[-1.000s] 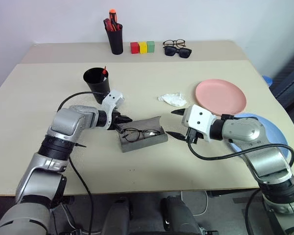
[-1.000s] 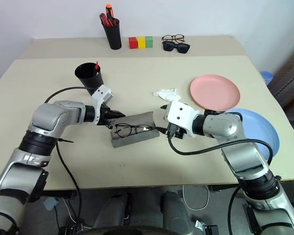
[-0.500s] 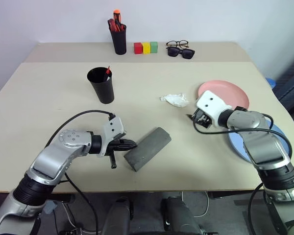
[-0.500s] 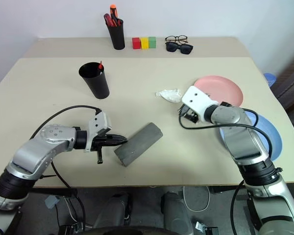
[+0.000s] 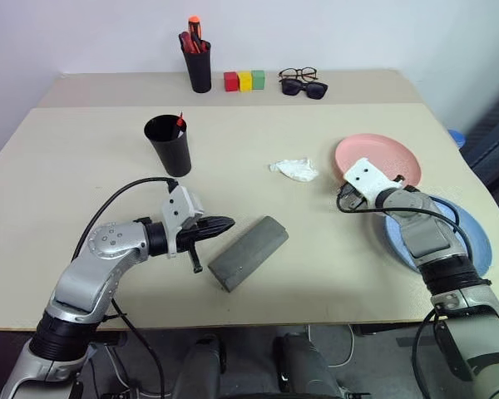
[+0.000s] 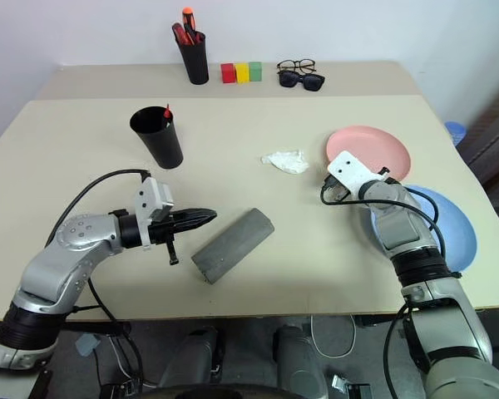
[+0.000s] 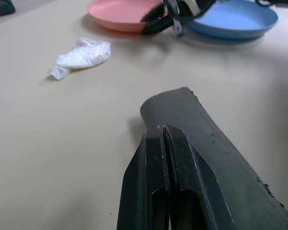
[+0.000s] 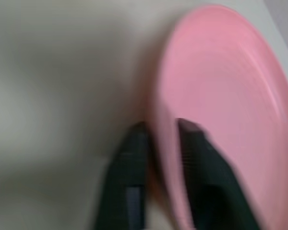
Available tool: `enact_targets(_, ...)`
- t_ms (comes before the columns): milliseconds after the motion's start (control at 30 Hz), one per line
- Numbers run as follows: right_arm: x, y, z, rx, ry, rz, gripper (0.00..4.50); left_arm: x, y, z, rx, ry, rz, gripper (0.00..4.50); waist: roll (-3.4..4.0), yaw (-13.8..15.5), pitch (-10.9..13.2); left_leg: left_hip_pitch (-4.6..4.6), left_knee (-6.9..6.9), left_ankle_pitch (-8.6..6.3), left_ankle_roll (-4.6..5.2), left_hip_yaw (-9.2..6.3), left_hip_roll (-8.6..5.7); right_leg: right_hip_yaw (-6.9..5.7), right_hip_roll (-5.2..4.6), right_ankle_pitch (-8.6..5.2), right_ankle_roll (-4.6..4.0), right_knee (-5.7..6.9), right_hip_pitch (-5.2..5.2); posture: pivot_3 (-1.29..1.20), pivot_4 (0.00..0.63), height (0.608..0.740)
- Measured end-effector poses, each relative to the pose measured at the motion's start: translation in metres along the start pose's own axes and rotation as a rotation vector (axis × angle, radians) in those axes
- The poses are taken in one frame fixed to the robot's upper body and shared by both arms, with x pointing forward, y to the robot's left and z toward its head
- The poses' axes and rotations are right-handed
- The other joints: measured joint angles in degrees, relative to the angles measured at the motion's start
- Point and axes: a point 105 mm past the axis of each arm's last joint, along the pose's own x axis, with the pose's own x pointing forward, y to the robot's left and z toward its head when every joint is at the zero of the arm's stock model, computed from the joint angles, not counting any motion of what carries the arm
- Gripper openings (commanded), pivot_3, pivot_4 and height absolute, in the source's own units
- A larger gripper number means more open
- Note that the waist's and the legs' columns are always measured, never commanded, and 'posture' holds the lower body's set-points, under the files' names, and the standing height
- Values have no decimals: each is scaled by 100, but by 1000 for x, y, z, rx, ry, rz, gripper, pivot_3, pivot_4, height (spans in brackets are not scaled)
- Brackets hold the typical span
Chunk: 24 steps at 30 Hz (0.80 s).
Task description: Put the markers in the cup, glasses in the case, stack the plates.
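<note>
1. Right end effector (image 8: 156, 143) grips the near-left rim of the salmon pink round plastic plate (image 5: 382, 158), one black finger on either side of the rim, as the right wrist view shows.
2. Left end effector (image 5: 224, 223) is pressed fully together and holds nothing; its tips point at the grey felt-like oblong spectacle case (image 5: 248, 252) and hang just beside the case's left end.
3. That case lies with its lid down, slanted across the middle of the beige counter (image 5: 83, 158), nearer the front edge than the back. The glasses cannot be seen.
4. Pink plate sits near the counter's right edge, about halfway back.
5. Light blue round plastic plate (image 5: 466, 241) lies just in front of the pink one, close to the right edge. The right arm crosses over its left part. Whether the two plates touch I cannot tell.
6. Matte black tapered plastic cup (image 5: 168, 145) stands upright in the counter's left half, behind the left end effector and well apart from it.
7. A red marker tip (image 5: 180, 119) pokes above the cup's rim.
8. Crumpled white tissue (image 5: 293, 169) lies between the cup and the pink plate, closer to the plate.
9. Along the back edge stand a narrow black pen holder with orange-red pens (image 5: 196, 54), three small blocks in red, yellow and green (image 5: 244, 80), and two further pairs of eyewear, one clear and one dark (image 5: 302, 82).
</note>
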Motion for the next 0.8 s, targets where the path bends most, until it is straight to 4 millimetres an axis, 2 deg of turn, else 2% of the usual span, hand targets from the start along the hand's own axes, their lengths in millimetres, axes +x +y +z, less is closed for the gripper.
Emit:
enact_targets(133,-3,-1,9,-35,-53,-12,55,1,0,-1,-7,-7,9,0,2,-6,0,0,-1,0,0,-2,0,0,2,0,0,0,-1,0,150,740)
enact_targets(233,-18,-5,18,-96,-112,-39,55,3,1,-1,-7,-21,20,0,8,24,3,-2,-1,0,1,-7,0,0,0,0,0,-1,-1,0,150,740)
enact_targets(333,-48,-16,21,-141,-153,-77,55,8,9,-10,-14,-13,58,0,11,58,1,-7,5,-1,2,-9,-3,-8,-2,0,1,-3,2,0,150,740)
enact_targets(367,-68,-20,13,-142,-144,-90,55,16,11,-12,-13,-17,51,0,17,137,-1,-13,6,-2,4,-16,-5,-13,-3,-1,3,-4,3,0,150,740)
enact_targets(433,-95,-17,2,-136,-114,-76,55,21,11,-17,-23,-20,40,0,16,162,-2,-13,19,-10,17,-18,-3,-13,3,-2,3,-8,9,0,150,740)
enact_targets(500,-128,-11,-18,-103,-36,-58,55,32,9,-16,-38,-46,-6,0,18,185,-2,-14,29,-11,18,-21,-4,-14,2,-2,3,-5,15,0,150,740)
enact_targets(567,-149,-5,-34,-73,34,-36,55,39,10,-12,-33,-64,-40,0,21,159,-4,-12,43,-13,22,-18,-4,-13,6,-1,4,-1,21,0,150,740)
enact_targets(600,-162,-1,-42,-47,75,-17,535,43,10,-8,-20,-77,-62,0,23,145,-5,0,45,-13,22,-16,-3,-12,7,-1,4,0,34,0,150,740)
enact_targets(667,-175,5,-49,-8,110,9,988,48,11,-6,1,-82,-90,0,23,91,-6,27,43,-15,25,-13,-1,-9,11,-2,4,-1,58,0,150,740)
enact_targets(800,-179,13,-45,14,96,38,2986,58,14,-7,15,-89,-111,0,20,-28,-4,90,24,-19,30,-5,1,-1,13,-7,5,-9,110,0,150,740)
